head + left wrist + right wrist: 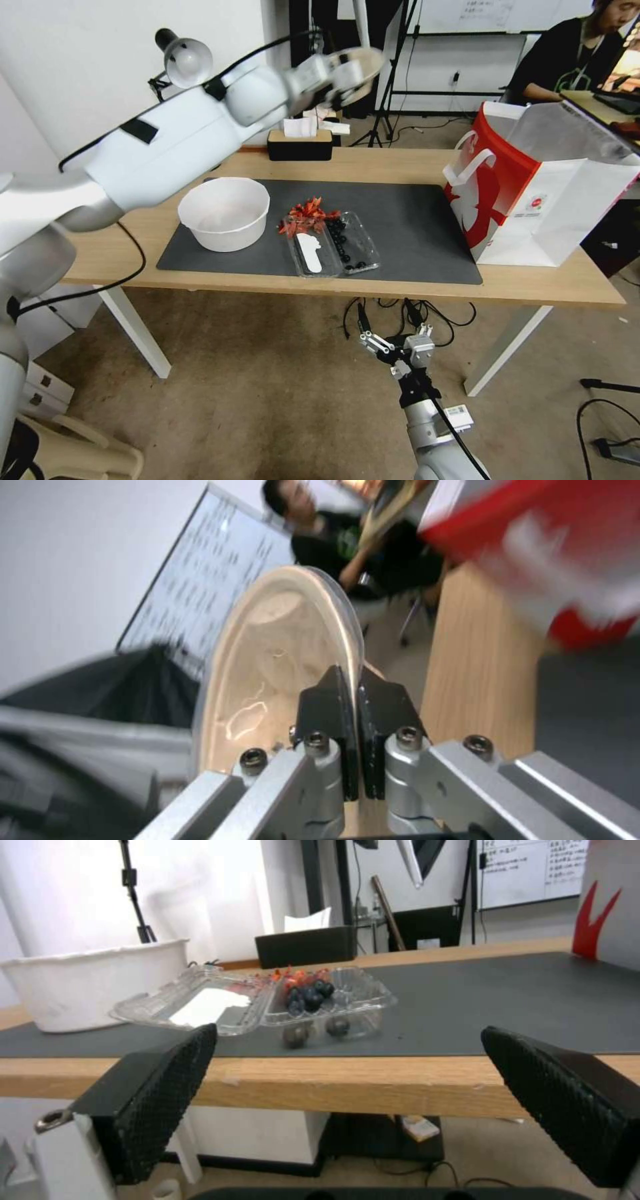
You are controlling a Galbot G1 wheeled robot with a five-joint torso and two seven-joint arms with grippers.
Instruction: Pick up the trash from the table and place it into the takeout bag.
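Observation:
My left gripper is raised high over the back of the table, shut on the rim of a shallow beige bowl. In the left wrist view the black fingers pinch the edge of the bowl, which is tilted on edge. The red and white takeout bag stands open at the table's right end, away from the bowl; it also appears blurred in the left wrist view. My right gripper is open in front of the table's front edge, with nothing between its pads.
On the dark grey mat sit a large white bowl, a clear tray with black berries and red scraps. A black tissue box stands at the back edge, with a desk lamp behind on the left. Cables lie on the floor.

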